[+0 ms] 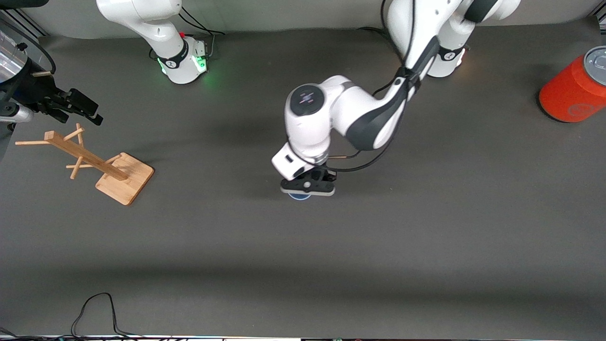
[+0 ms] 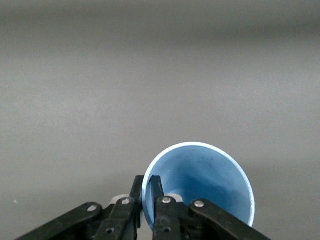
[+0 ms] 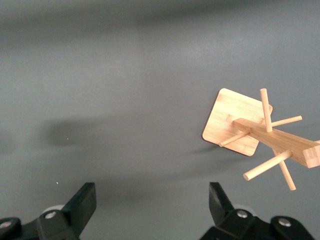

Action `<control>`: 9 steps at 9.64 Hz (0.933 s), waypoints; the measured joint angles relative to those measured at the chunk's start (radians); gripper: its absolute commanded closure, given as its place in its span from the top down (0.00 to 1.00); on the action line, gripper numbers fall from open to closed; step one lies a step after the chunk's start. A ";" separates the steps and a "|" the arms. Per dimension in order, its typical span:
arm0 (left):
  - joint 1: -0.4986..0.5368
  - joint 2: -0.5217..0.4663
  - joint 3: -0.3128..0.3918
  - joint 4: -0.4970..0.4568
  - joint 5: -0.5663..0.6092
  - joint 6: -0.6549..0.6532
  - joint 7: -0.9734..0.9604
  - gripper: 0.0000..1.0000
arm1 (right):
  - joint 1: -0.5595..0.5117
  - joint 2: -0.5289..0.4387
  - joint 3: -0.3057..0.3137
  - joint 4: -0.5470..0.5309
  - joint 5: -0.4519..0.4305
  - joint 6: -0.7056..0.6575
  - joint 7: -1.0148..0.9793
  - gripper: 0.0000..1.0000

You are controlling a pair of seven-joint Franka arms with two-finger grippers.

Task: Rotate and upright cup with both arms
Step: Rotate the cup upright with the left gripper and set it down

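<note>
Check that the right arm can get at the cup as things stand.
Probably yes, with a long reach. The cup hangs above mid-table with the left end effector shut on its rim, one finger inside. The right end effector waits open above the wooden rack; bare mat lies between.

A dark grey matte table surface [image 1: 426, 246] fills the whole scene, evenly lit, with soft shadows. A light bamboo peg rack on a square base [image 1: 124, 178] stands toward the right arm's end. A large orange-red can with grey lid [image 1: 575, 90] stands upright at the left arm's end. A thin black cable [image 1: 97, 308] loops at the edge nearest the front camera.
</note>
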 measured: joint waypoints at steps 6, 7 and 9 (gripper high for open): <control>0.009 -0.116 0.035 -0.542 0.258 0.523 -0.339 0.00 | -0.001 0.057 -0.006 -0.003 0.000 0.077 0.025 1.00; 0.009 -0.113 0.034 -0.546 0.340 0.524 -0.416 0.31 | -0.002 0.053 -0.007 0.003 0.000 0.077 0.025 1.00; 0.009 -0.106 0.032 -0.549 0.466 0.524 -0.533 1.00 | -0.002 0.031 -0.008 0.005 0.000 0.077 0.025 1.00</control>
